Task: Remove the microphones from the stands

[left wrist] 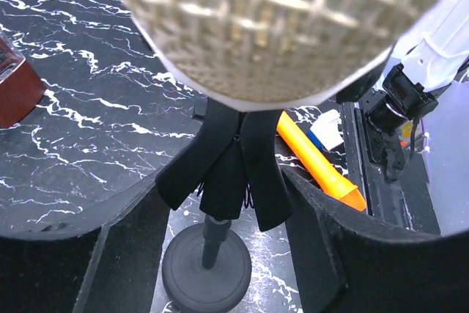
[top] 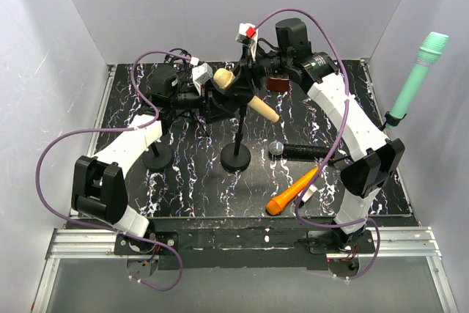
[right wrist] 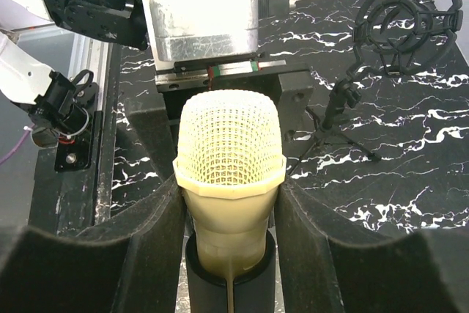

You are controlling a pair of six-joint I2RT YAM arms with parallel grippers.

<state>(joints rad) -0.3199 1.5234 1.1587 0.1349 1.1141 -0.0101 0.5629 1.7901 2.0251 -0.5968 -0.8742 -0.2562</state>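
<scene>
A cream microphone lies tilted in the black clip on top of the stand, its mesh head pointing left in the top view. My right gripper is shut on the microphone, its pads pressing both sides of the collar just above the clip. From the left, my left gripper is closing around the stand's clip under the blurred mesh head. In the top view the right gripper and the left gripper meet over the stand.
An orange microphone and a black microphone lie on the marble mat right of the stand. A green microphone stands at the right wall. A second round base sits left, a shock-mount tripod behind, a brown block nearby.
</scene>
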